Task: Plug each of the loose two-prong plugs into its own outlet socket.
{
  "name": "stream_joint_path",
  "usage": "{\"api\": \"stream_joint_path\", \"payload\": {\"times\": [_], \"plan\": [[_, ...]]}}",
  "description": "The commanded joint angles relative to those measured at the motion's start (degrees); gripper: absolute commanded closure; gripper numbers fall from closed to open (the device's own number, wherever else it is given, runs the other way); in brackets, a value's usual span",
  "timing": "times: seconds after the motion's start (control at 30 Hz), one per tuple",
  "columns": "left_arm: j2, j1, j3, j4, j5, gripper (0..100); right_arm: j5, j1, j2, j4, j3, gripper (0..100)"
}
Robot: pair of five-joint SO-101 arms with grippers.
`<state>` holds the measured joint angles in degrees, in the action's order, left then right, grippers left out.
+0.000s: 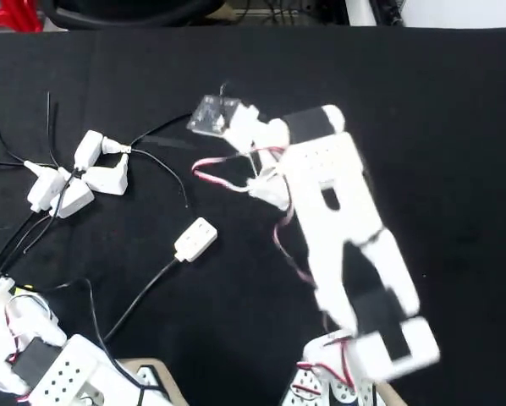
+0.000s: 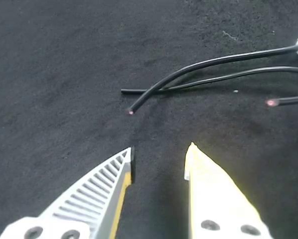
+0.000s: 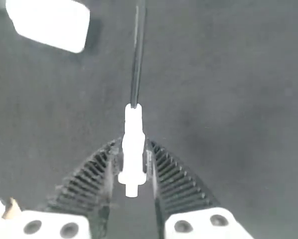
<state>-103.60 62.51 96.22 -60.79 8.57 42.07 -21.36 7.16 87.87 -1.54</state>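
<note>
High view and wrist views: right gripper clamped on a two-prong plug

Black cloth table (image 1: 456, 127): matte and finely fibrous.

My right arm (image 1: 338, 220): white, boxy plastic links, extended from the near edge toward the table's far middle.

My left arm (image 1: 41, 364): the same white plastic, folded at the near left corner.

Cluster of white plug bodies (image 1: 75, 173): smooth, wedge-shaped mouldings touching one another at the left of the table, with thin black cords (image 1: 16, 230) trailing from them.

Outlet socket (image 1: 195, 238): a small white rounded block lying flat on its own black cable (image 1: 143, 296), between the cluster and my right arm and apart from both.

My right gripper (image 3: 133, 148): ribbed black fingers closed tightly on the plug (image 3: 132, 124). The plug is a slim white moulding, and its black lead (image 3: 137, 55) runs straight away from the fingertips. I hold it at the table's far middle, beyond the socket.

My left gripper (image 2: 159, 159): jaws parted over the cloth, one ribbed grey and one smooth pale yellow, near loose cord ends (image 2: 214, 61).
</note>
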Motion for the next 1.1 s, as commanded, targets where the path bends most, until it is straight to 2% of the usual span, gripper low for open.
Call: {"api": "stream_joint_path", "payload": {"times": [0.0, 0.13, 0.27, 0.5, 0.7, 0.87, 0.97, 1.07], "plan": [[-0.35, -4.97, 0.75, 0.35, 0.0, 82, -7.82, -7.3, 11.21, -5.36, -5.41, 98.7], [-0.44, -13.14, -3.03, 0.35, -1.58, 82, -14.15, -15.3, 25.1, -13.45, -14.9, 98.7], [-0.44, -20.44, -10.86, 0.44, -11.08, 82, -20.04, -20.66, 39.25, -23.82, -27.3, 98.7], [-0.44, -32.92, -23.16, 0.35, -27.25, 82, -29.89, -21.45, 64.22, -42.02, -53.23, 98.7], [-0.44, -45.05, -32.22, -0.18, -33.85, 82, -31.3, -22.07, 77.41, -47.38, -68.53, 98.7], [-0.44, -60.09, -38.81, -4.92, -35.87, 82, -31.3, -21.98, 77.76, -50.29, -72.57, 98.7], [-0.44, -67.82, -39.25, -4.92, -35.69, 82, -31.3, -21.98, 77.76, -50.99, -73.01, 98.7], [-0.44, -75.47, -39.16, -5.1, -32.26, 82, -31.3, -21.98, 77.76, -50.99, -72.92, 98.7]]}}
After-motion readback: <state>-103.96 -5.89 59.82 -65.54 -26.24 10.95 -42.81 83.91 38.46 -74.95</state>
